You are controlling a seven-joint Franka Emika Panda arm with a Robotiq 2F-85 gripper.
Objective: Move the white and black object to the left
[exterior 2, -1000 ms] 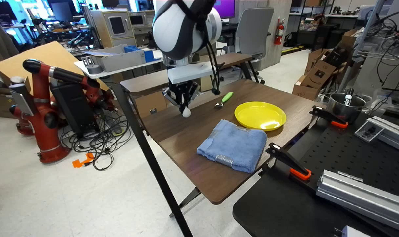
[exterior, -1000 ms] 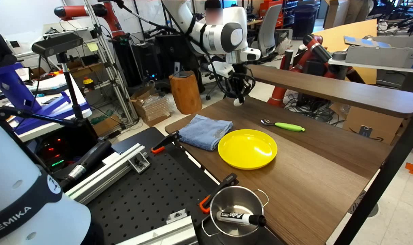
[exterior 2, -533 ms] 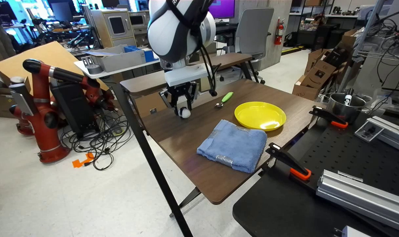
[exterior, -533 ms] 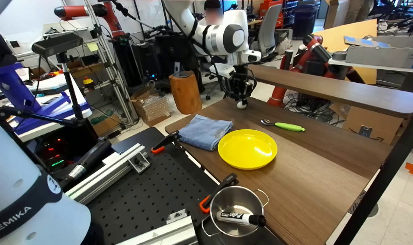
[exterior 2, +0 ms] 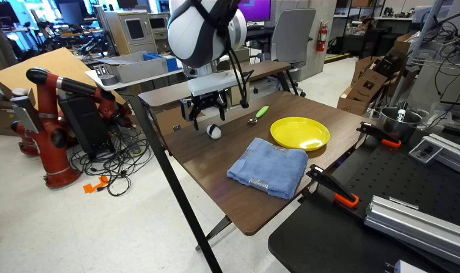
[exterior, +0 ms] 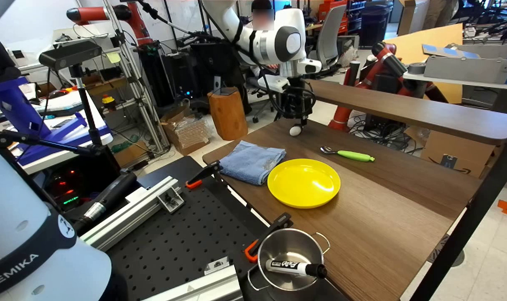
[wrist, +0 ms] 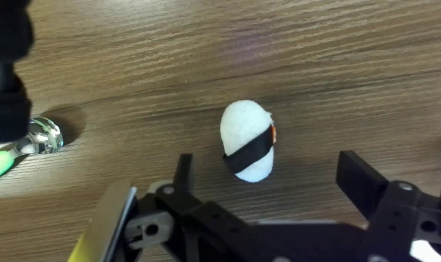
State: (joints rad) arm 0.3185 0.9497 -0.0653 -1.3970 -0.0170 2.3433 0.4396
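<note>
White and black object (wrist: 247,142) on the tabletop (wrist: 151,65), middle of the wrist view, gripper (wrist: 265,156) jaws spread.
Green-handled utensil (wrist: 27,145) cut off by the left edge; the object egg-shaped, one black band (wrist: 250,150) slanting across it.

We see a matt white and black object (wrist: 247,142), a glossy plate (exterior: 304,183) (plastic, by its look), a rough cloth towel (exterior 2: 269,168), a shiny metal pot (exterior: 287,242) and wood-grained tabletop (exterior: 387,209).
</note>
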